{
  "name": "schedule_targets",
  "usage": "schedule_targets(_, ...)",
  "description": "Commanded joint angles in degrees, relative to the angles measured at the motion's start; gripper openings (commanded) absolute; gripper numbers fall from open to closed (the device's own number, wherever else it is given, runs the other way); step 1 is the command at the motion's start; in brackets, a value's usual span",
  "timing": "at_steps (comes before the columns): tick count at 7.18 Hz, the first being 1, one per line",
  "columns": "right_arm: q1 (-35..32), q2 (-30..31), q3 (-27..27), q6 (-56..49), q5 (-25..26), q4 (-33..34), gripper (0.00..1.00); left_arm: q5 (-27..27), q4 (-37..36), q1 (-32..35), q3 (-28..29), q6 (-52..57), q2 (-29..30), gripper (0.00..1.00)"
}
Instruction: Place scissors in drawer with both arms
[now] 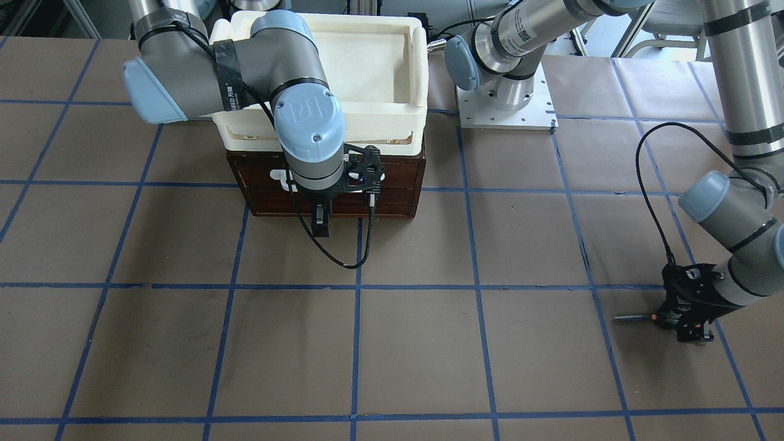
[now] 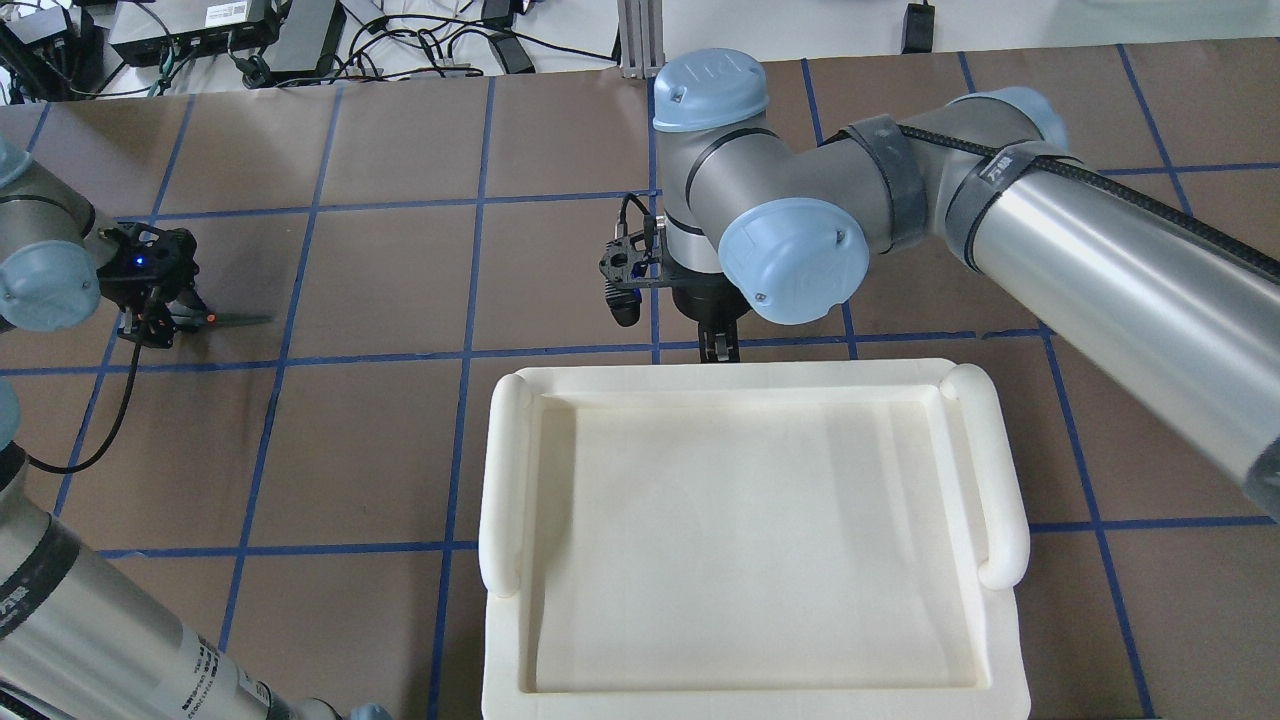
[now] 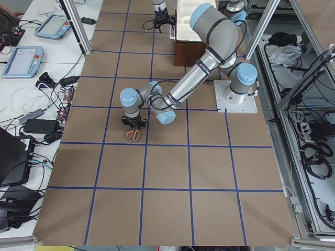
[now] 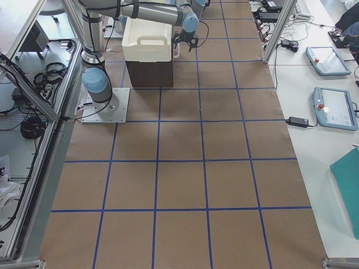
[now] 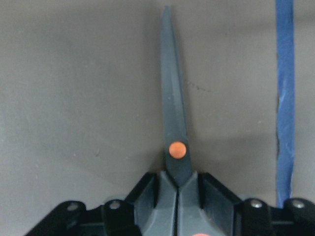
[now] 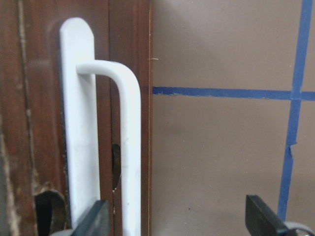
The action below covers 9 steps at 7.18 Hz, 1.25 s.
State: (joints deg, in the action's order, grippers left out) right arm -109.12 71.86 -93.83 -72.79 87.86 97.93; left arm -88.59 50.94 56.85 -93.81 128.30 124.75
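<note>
The scissors (image 5: pixel 176 123) lie with the blade flat along the brown table, orange pivot dot showing. They also show in the front view (image 1: pixel 634 317) and the overhead view (image 2: pixel 238 320). My left gripper (image 1: pixel 677 321) is closing on the scissors at the neck, just behind the pivot, at table level. The dark brown drawer (image 1: pixel 392 190) is closed under the cream tray. My right gripper (image 6: pixel 179 221) is open in front of the drawer, and the white bar handle (image 6: pixel 130 147) stands between its fingers, near the left one. The right gripper also shows in the front view (image 1: pixel 320 225).
The cream-white plastic tray (image 2: pixel 505 480) sits on top of the drawer cabinet. The left arm's base plate (image 1: pixel 505 113) stands beside the cabinet. Blue tape lines grid the brown table. Tablets and cables lie off the table's far side.
</note>
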Motion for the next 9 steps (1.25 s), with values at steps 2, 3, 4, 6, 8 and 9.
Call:
schedule_targets(2,0.05,-0.32,-0.13,0.02,1.60,2.35,0.96,0.09,0.56,0.01,-0.06,0.02,-0.99,0.19)
schedule_targets(3,-0.04,-0.14,0.40,0.02,2.66,2.52,0.97,0.09,1.26,0.10,0.03,0.02,-2.04,0.16)
schedule_targets(4,-0.04,-0.05,0.49,0.02,2.76,2.61,0.97,0.09,2.66,0.10,0.11,-0.07,-3.18,0.16)
schedule_targets(6,0.48,0.21,2.49,0.37,2.76,2.35,0.97,0.09,3.81,0.10,0.11,-0.07,-3.98,0.16)
schedule_targets(8,0.58,-1.10,4.45,0.46,2.15,1.30,0.96,0.09,3.90,0.19,0.12,-0.07,-4.16,0.16)
schedule_targets(9,0.66,-1.02,5.23,0.81,2.49,-2.01,0.90,0.18,3.90,0.19,0.03,0.02,-4.16,0.16)
